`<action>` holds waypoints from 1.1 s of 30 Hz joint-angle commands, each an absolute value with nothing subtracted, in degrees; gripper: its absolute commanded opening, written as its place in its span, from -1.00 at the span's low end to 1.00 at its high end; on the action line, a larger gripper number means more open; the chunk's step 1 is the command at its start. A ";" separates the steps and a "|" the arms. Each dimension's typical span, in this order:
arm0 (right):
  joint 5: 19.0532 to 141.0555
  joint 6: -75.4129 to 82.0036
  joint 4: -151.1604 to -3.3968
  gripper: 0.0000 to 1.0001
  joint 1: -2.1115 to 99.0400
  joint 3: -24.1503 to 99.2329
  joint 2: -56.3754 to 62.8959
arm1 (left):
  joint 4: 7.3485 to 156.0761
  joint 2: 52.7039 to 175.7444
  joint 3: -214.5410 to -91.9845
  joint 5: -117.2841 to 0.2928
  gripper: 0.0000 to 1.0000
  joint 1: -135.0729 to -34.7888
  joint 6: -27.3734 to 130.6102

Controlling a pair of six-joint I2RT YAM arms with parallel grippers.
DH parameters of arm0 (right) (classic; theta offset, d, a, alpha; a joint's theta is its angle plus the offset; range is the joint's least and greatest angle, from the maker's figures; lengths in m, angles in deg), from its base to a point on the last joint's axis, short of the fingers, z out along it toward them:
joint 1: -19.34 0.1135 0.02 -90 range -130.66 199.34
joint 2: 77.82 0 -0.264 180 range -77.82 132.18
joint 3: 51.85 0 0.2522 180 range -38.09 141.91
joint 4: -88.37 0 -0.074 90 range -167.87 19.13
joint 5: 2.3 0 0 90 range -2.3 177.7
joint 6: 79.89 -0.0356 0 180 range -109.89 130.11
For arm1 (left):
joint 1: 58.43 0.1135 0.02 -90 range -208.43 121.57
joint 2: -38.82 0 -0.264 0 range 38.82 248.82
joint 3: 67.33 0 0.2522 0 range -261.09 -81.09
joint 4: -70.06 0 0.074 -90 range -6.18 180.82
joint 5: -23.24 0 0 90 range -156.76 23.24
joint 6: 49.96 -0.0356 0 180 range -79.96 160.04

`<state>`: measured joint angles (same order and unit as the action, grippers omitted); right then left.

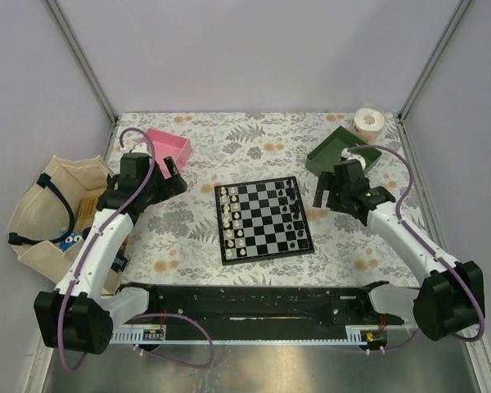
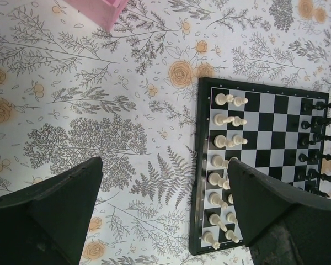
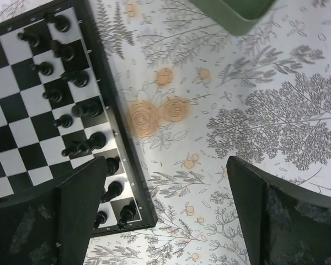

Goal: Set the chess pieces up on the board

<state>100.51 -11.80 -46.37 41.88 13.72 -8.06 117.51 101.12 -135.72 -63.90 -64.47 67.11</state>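
Observation:
The board point(image 1: 262, 219) lies mid-table with cream-white chess pieces point(image 1: 235, 219) in two columns along its left side and black chess pieces point(image 1: 296, 211) along its right side. In the left wrist view the white pieces point(image 2: 225, 138) stand on the board point(image 2: 265, 154). The right wrist view has the black pieces point(image 3: 71, 83) on the board point(image 3: 22, 110). My left gripper point(image 1: 173, 173) hangs open left of the board, nothing between its fingers point(image 2: 60, 210). My right gripper point(image 1: 323, 196) stands open just right of the board, over bare cloth, empty; its fingers point(image 3: 77, 210) show wide apart.
A pink tray point(image 1: 168, 147) sits at the back left and a green tray point(image 1: 337, 152) at the back right, with a roll of white paper behind it. A cream cloth bag point(image 1: 53, 213) lies off the table's left edge. Floral cloth point(image 1: 254, 139) covers the table.

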 commanded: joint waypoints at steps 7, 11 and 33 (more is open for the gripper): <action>93.15 -17.66 -48.43 0.99 29.27 11.57 -10.76 | 111.50 101.74 -136.46 -76.94 0.98 -72.57 72.21; 87.90 -14.17 -50.89 0.99 29.27 11.04 -10.23 | 109.31 102.98 -137.08 -78.89 0.98 -75.57 72.38; 84.71 -17.57 -51.68 0.21 66.44 30.72 17.00 | 109.39 101.05 -136.11 -78.27 0.98 -78.21 69.31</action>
<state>80.41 -15.28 -51.77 64.13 26.51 12.39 109.99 104.22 -134.94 -76.54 -77.92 70.89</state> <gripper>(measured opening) 0.620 0.988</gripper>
